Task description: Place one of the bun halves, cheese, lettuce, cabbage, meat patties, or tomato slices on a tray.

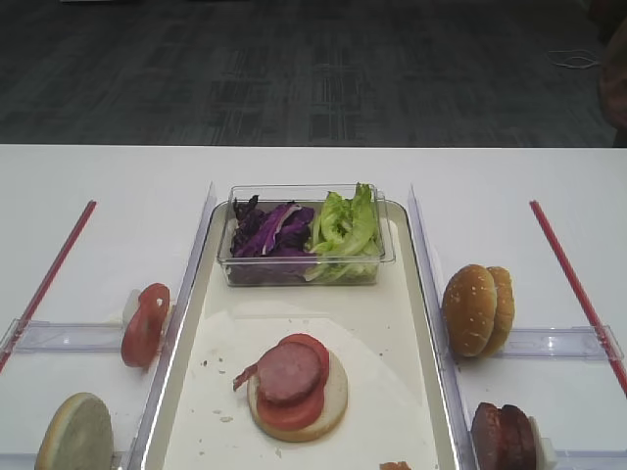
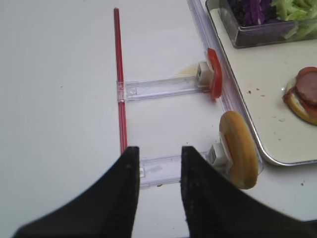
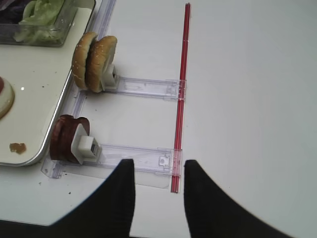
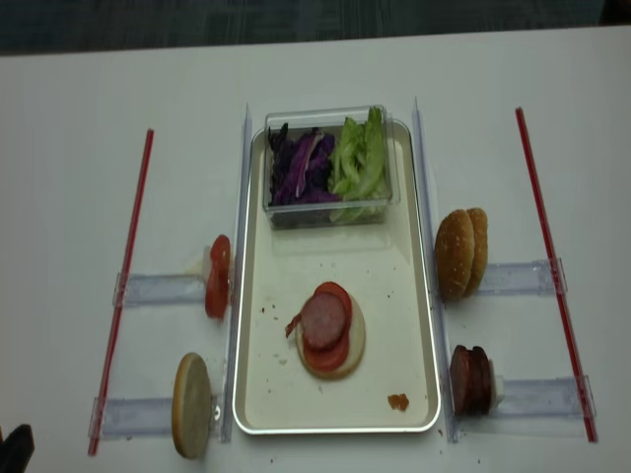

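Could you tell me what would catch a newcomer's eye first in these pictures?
Probably the half-built burger at the centre of the tray: a bun half topped with a tomato slice and a meat patty. Behind it, a clear tub holds purple cabbage beside bright green lettuce. Two seeded bun halves stand on edge right of the tray.

Beside the tray (image 1: 416,294), the meat patties (image 1: 503,437) are cut off by the exterior high view's lower edge, as is the orange-brown scrap (image 1: 396,466), whose identity cannot be told.
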